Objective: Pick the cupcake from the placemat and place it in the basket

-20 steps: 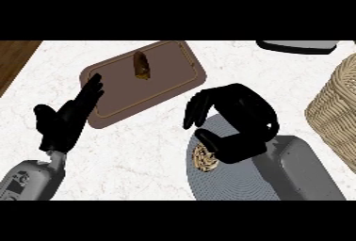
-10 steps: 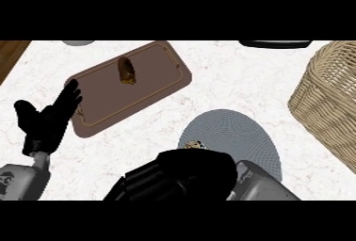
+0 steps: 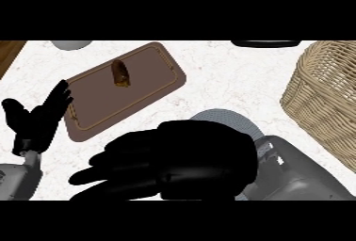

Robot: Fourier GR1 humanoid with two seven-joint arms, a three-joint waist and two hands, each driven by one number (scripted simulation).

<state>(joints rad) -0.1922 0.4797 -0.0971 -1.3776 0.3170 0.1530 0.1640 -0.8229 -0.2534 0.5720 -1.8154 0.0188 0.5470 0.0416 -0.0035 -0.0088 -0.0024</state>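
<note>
My right hand [image 3: 201,160] fills the lower middle of the head view, seen from its back, close to the camera. Its fingers curl leftward. It covers most of the round grey placemat [image 3: 230,117], of which only the far rim shows. The cupcake is hidden under this hand, which was beside it in the earlier frames. The wicker basket [image 3: 325,94] stands at the right edge, apart from the hand. My left hand [image 3: 35,123] rests open at the far left, fingers up.
A brown tray [image 3: 142,92] lies at the upper left of centre with a brown pastry [image 3: 121,73] on it. A grey bowl [image 3: 70,44] and a dark object [image 3: 268,43] sit at the counter's far edge. Wood [image 3: 8,54] shows beyond the counter's left corner.
My right hand has risen toward the camera and now hides the cupcake, which showed at its top edge half a second ago. The left hand stays open at the left.
</note>
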